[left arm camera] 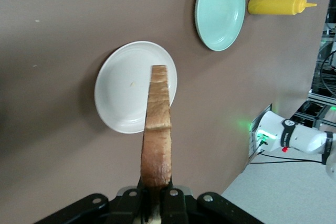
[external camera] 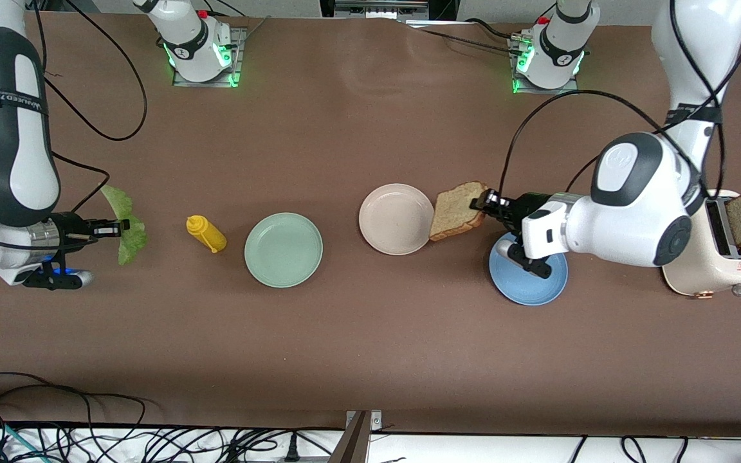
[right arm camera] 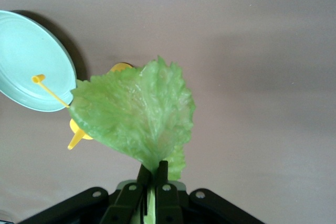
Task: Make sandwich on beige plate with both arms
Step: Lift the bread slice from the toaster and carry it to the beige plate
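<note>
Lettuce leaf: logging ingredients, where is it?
The lettuce leaf hangs in the shut right gripper above the table, at the right arm's end, beside the mustard bottle.

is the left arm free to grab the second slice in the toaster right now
Probably not: the left gripper is shut on a bread slice over the beige plate.

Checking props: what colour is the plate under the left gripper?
Blue plate, beneath the left gripper; clearest in the front view.

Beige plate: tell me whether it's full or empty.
Empty: the beige plate is bare; the left gripper holds the bread slice over its rim.
</note>
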Robot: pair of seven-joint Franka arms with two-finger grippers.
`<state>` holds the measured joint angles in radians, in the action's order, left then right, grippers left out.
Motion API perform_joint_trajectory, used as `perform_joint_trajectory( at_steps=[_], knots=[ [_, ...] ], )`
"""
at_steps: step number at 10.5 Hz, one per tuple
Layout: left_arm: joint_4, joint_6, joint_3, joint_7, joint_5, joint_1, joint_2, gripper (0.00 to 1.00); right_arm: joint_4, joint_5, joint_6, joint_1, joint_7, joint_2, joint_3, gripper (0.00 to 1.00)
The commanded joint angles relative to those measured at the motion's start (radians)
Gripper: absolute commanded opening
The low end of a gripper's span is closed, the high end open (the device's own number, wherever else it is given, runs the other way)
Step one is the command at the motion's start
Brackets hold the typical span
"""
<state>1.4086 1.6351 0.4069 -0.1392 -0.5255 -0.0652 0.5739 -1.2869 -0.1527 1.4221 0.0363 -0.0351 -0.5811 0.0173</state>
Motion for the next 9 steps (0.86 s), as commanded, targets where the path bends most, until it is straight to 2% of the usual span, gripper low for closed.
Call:
perform_joint_trajectory(
  at_steps=[1, 6, 9],
  knots=[
    [-0.026, 0.037, -0.005, -0.008, -0.099, 0.024, 0.061, 0.0, 0.008, 0.001, -0.049, 0.0, 0.058, 0.024, -0.017, 0.0],
    [-0.013, 0.172, -0.007, -0.048, -0.253, 0.099, 0.133, 0.0, 0.008, 0.002, -0.049, 0.0, 0.294, 0.07, -0.152, 0.0],
    [-0.011, 0.271, -0.007, -0.137, -0.333, 0.148, 0.205, 0.0, 0.008, 0.002, -0.049, 0.0, 0.455, 0.092, -0.241, 0.0]
  ],
)
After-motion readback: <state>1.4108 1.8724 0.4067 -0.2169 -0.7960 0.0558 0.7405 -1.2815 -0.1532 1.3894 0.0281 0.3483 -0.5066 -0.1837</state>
